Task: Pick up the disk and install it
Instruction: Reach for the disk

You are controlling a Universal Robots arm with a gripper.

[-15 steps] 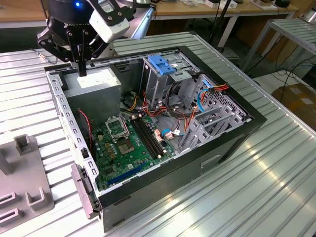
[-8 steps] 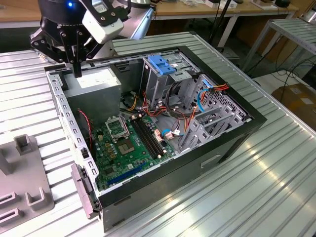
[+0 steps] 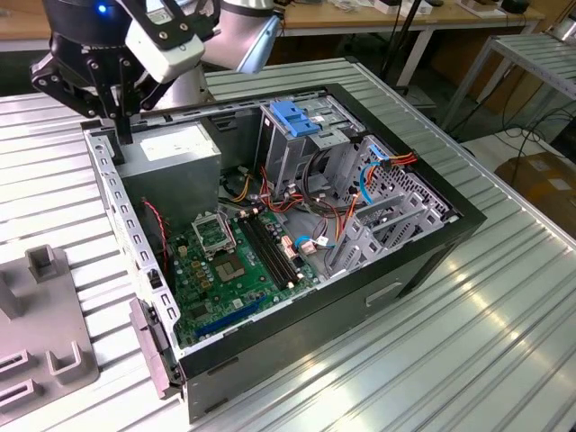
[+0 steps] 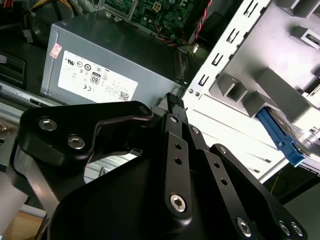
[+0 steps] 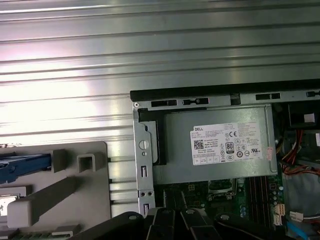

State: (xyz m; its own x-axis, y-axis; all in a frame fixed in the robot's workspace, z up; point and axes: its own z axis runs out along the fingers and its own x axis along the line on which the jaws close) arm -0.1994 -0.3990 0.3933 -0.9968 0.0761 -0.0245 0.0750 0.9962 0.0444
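Nearest the lens in the second wrist view is the black gripper [image 4: 172,102]. Its fingers are brought together at the tip, with nothing clamped between them. In the exterior view the gripper points downward over the rear corner of the open computer case [image 3: 423,243], at the exterior view's left, just beside the grey power supply [image 3: 171,148]. Contact between the fingertips and the case rim cannot be confirmed. The disk [image 5: 22,167] is located outside the case. It lies in the grey fixture [image 5: 90,200] on the ribbed metal table [image 3: 468,342], and its blue carrier rail and part of its white label are visible in the first wrist view. The disk is apart from the gripper. Inside the case, the green motherboard [image 3: 225,261] lies flat on the case floor. A blue handle block [image 3: 295,117] sits on top of the grey metal drive cage [image 3: 288,157].
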